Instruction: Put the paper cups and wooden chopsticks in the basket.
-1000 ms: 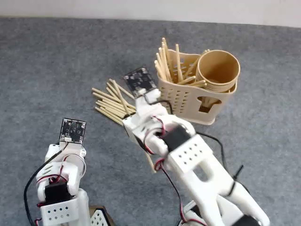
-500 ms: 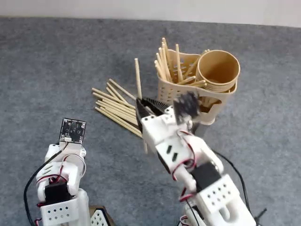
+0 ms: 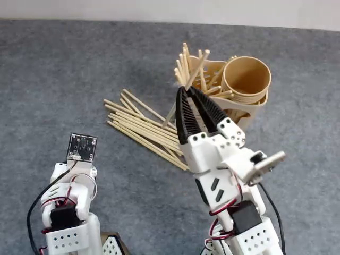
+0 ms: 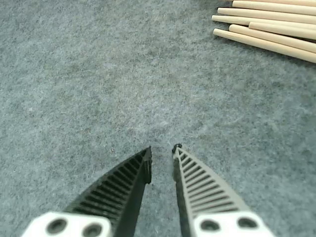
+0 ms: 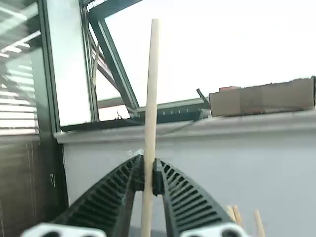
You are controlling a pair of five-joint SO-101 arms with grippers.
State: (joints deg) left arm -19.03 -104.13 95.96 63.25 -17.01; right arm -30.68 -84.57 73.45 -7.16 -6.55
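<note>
Right gripper (image 3: 186, 91), mid-frame, jaws clamped on one chopstick (image 3: 197, 66) slanting up over the basket (image 3: 254, 110) rim at upper right; thin pinch, so it may pivot or snag the upright sticks inside and fall outside; left gripper (image 4: 162, 148) jaws slightly apart, empty.

basket (image 3: 254, 112) partly behind arm (image 3: 218, 159), chopstick pile (image 4: 266, 14) cropped

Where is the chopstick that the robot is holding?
In the high view, the chopstick is pinched in the right hand, tilted, with its top end by the basket and the loose chopsticks on the other side.
</note>
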